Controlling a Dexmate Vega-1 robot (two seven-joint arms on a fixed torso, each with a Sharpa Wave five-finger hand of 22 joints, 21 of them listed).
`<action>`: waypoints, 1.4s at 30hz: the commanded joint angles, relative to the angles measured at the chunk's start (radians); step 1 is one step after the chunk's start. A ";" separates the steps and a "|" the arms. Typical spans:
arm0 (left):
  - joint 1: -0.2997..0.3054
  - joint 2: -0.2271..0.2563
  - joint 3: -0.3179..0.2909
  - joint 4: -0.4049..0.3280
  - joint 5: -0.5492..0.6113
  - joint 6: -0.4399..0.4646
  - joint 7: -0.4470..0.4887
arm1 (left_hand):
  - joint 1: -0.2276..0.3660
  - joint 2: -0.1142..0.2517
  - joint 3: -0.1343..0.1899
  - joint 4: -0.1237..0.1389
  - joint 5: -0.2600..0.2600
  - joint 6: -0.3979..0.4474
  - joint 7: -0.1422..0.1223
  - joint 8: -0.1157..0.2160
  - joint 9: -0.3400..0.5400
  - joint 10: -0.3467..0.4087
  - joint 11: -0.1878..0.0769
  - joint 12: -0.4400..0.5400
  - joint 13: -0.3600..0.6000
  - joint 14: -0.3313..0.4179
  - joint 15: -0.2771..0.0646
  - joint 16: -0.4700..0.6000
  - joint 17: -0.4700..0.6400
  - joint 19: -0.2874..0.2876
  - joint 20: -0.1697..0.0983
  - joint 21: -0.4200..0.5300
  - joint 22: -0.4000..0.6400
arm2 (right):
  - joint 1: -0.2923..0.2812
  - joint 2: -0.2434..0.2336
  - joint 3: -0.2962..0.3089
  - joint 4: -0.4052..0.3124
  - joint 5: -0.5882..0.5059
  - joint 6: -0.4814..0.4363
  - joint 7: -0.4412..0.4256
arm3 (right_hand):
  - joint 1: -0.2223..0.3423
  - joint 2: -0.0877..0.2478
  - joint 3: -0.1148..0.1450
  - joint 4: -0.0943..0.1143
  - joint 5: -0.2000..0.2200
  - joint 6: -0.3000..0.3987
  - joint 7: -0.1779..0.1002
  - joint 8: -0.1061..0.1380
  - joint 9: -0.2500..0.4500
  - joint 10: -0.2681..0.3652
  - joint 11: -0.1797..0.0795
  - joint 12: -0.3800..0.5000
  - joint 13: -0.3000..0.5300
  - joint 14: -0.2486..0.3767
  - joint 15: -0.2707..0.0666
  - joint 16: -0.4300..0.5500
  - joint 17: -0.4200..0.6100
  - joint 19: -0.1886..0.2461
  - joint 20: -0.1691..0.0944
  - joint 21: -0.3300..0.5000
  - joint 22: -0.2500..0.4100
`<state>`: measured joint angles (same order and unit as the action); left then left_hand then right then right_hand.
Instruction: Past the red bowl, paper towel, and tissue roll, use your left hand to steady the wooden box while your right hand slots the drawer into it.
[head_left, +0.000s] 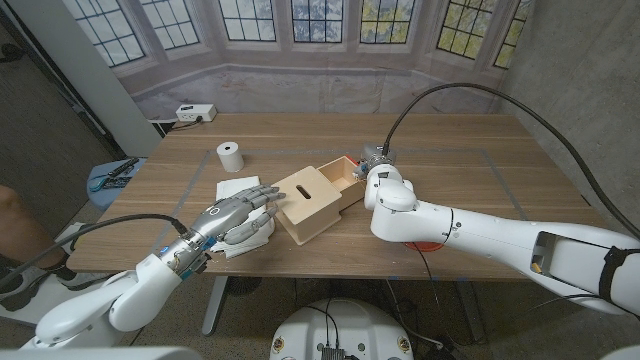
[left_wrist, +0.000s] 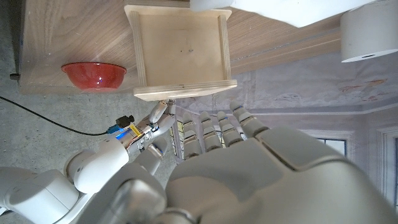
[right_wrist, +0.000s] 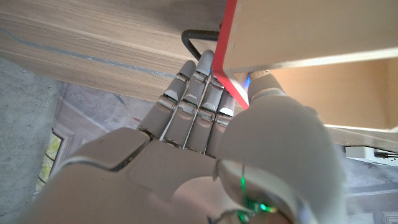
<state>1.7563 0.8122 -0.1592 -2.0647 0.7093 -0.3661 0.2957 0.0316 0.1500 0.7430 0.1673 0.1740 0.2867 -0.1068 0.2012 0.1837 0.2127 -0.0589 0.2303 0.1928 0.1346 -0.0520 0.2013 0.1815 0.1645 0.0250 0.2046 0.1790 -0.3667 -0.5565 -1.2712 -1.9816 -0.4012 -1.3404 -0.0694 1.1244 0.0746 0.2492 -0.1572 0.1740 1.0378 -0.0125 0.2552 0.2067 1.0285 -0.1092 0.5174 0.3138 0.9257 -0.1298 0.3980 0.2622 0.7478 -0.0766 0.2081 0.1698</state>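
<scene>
While the drawer (head_left: 345, 176) sits part-way in the wooden box (head_left: 312, 202) at mid-table, you're mid-slot.
Left hand (head_left: 238, 217) hovers by the box's left side, fingers spread — right hand (head_left: 385, 186) pinches the drawer's end; push straight, don't skew.

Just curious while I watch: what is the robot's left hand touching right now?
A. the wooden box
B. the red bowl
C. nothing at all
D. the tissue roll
C: in the head view the left hand has its fingers just short of the near-left side of the box, while the tissue roll stands apart farther back.
</scene>
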 joint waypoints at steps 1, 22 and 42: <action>0.073 -0.052 -0.071 -0.053 0.041 0.005 0.033 | -0.014 0.000 -0.001 0.008 -0.004 0.028 0.004 0.010 0.006 0.031 -0.003 0.016 0.008 0.028 -0.001 0.012 0.007 0.020 0.003 0.008 0.003 | -0.001 0.003 0.010 0.012 0.004 0.014 -0.007 | 0.025 0.033 0.001 0.001 0.006 0.068 -0.060 0.002 0.002 0.015 -0.011 0.005 0.001 0.011 -0.096 -0.005 0.005 0.010 -0.021 -0.001 0.005; 0.138 -0.163 -0.082 -0.038 0.213 0.034 0.148 | -0.004 0.002 -0.002 -0.004 -0.003 -0.095 -0.033 -0.031 0.007 -0.121 -0.012 -0.039 0.014 -0.098 0.004 -0.028 0.007 -0.001 -0.026 -0.001 0.005 | -0.010 0.002 0.026 0.025 0.014 0.041 -0.014 | 0.027 0.034 -0.001 0.000 0.006 0.071 -0.059 0.000 0.002 0.017 -0.009 0.003 0.001 0.011 -0.097 -0.007 0.006 0.010 -0.021 -0.001 0.005; 0.020 -0.067 0.055 0.095 0.196 0.078 0.280 | -0.011 0.003 -0.012 0.006 -0.004 -0.218 -0.037 -0.024 0.005 -0.216 -0.001 -0.036 0.011 -0.174 0.024 -0.017 0.010 -0.055 -0.027 -0.009 0.004 | -0.023 0.011 0.038 0.022 0.010 0.027 -0.030 | 0.028 0.035 -0.004 0.001 0.006 0.073 -0.060 -0.002 0.002 0.018 -0.010 0.002 0.002 0.013 -0.097 -0.010 0.006 0.011 -0.021 -0.002 0.005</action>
<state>1.7999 0.6971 -0.1605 -2.0147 0.9333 -0.3187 0.5353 0.0275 0.1458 0.7331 0.1715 0.1699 0.0711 -0.1430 0.1728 0.1859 -0.0092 -0.0693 0.1837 0.2045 -0.0380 -0.0304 0.1750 0.1887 0.1049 -0.0054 0.1919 0.1793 -0.3811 -0.5487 -1.2410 -1.9534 -0.3864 -1.2962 -0.0887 1.1241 0.0767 0.2493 -0.1570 0.1736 1.0379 -0.0127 0.2446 0.2068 1.0301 -0.1077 0.5129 0.3139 0.9273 -0.1281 0.3911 0.2673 0.7478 -0.0766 0.2082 0.1699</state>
